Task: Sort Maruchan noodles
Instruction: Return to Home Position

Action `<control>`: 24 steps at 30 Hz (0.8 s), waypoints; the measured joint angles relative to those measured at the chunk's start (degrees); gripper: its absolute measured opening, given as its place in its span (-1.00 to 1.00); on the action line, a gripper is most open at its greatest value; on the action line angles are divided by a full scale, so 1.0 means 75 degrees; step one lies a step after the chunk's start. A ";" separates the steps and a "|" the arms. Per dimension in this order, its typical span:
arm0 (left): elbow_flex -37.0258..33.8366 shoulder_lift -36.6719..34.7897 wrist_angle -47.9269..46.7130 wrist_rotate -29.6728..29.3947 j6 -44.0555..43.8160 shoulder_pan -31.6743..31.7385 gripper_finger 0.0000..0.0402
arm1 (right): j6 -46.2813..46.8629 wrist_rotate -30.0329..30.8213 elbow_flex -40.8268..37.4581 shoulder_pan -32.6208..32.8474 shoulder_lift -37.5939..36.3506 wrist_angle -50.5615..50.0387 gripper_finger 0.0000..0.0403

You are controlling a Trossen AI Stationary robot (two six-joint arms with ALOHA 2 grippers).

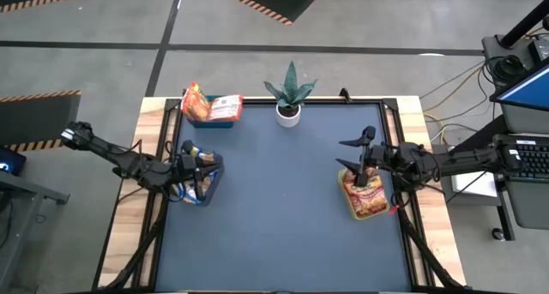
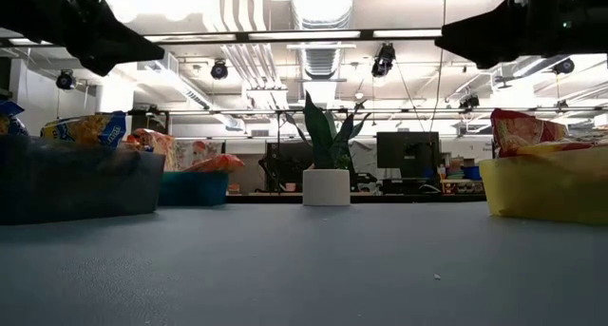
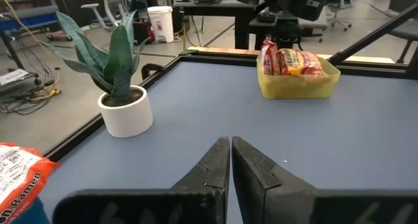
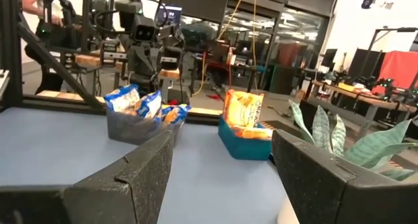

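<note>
Maruchan noodles lie sorted in three bins. Yellow-and-blue packets fill a dark bin at the table's left. Orange-red packets stand in a teal bin at the far left. More orange-red packets sit in a yellow bin at the right. My left gripper hovers shut over the dark bin with nothing in it. My right gripper hangs open and empty over the yellow bin's far end.
A small potted plant in a white pot stands at the middle of the far edge. The blue mat between the bins is bare. Wooden borders and dark frame rails run along the table's left and right sides.
</note>
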 joint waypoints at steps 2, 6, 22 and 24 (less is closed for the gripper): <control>0.0000 0.0017 0.0020 -0.0001 0.0033 0.0022 -1.00 | 0.0002 -0.0015 -0.0003 0.0000 0.0002 -0.0052 0.24; 0.0000 0.0019 0.0131 -0.0030 0.0034 0.0165 -1.00 | 0.0082 -0.0018 -0.0003 0.0000 0.0003 -0.0112 0.24; -0.0186 -0.2168 -0.0944 0.0121 0.0932 0.0446 -1.00 | 0.0206 -0.0563 -0.0312 0.0000 -0.0548 -0.0287 0.24; -0.0356 -0.2571 -0.0950 0.0127 0.0991 0.0446 -1.00 | 0.0310 -0.0563 -0.0391 0.0000 -0.0740 -0.0332 0.24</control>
